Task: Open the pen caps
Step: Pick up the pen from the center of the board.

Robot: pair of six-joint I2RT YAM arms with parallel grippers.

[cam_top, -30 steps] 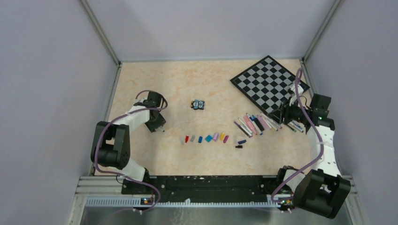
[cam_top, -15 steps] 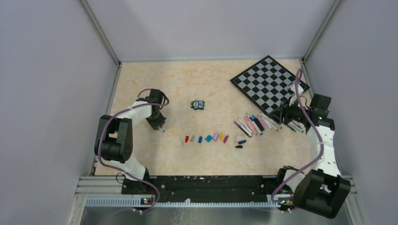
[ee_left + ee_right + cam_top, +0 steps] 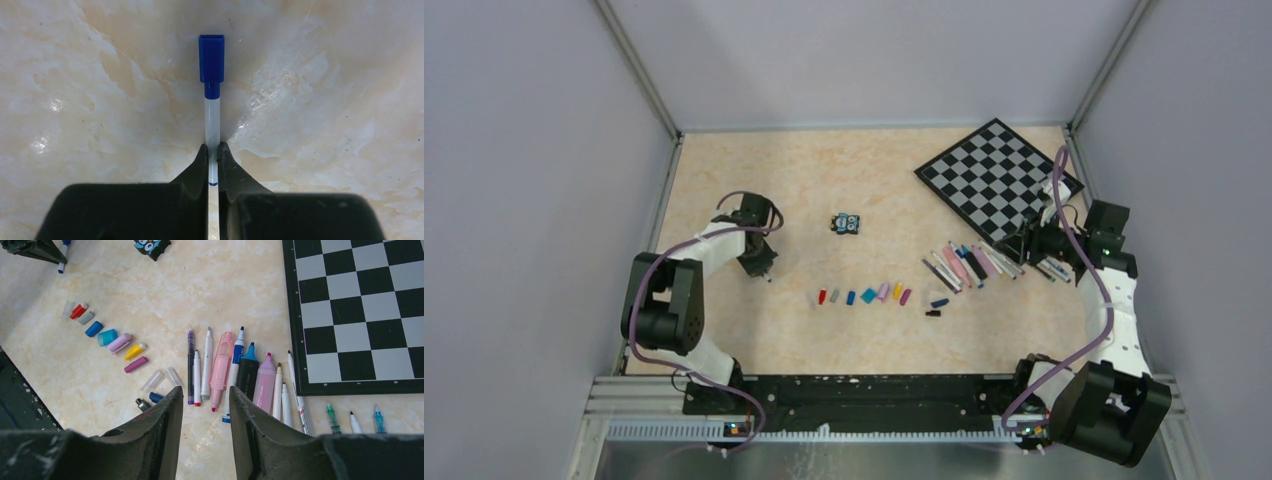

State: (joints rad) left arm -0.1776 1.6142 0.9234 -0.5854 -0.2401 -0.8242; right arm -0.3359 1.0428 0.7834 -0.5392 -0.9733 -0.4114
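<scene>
My left gripper (image 3: 213, 151) is shut on the rear end of a thin white pen (image 3: 212, 117). Its blue cap (image 3: 211, 57) is still on and points away from the fingers. From above, this gripper (image 3: 764, 268) sits left of the row of loose pen caps (image 3: 864, 295). These caps (image 3: 114, 340) are red, grey, blue, teal, pink, yellow and magenta. My right gripper (image 3: 206, 392) hangs open and empty above the near ends of the uncapped pens (image 3: 235, 370). In the top view it (image 3: 1024, 243) is by the pens (image 3: 969, 265).
A chessboard (image 3: 999, 180) lies at the back right, its edge (image 3: 295, 340) just beyond the pens. A small black-blue toy block (image 3: 846, 223) stands mid-table. Several thin pens (image 3: 352, 417) lie below the board. Clear and dark caps (image 3: 152, 390) lie by my right gripper's left finger.
My left gripper's jaws have closed onto the white pen, and the left arm has shifted slightly. The right arm has not moved.
</scene>
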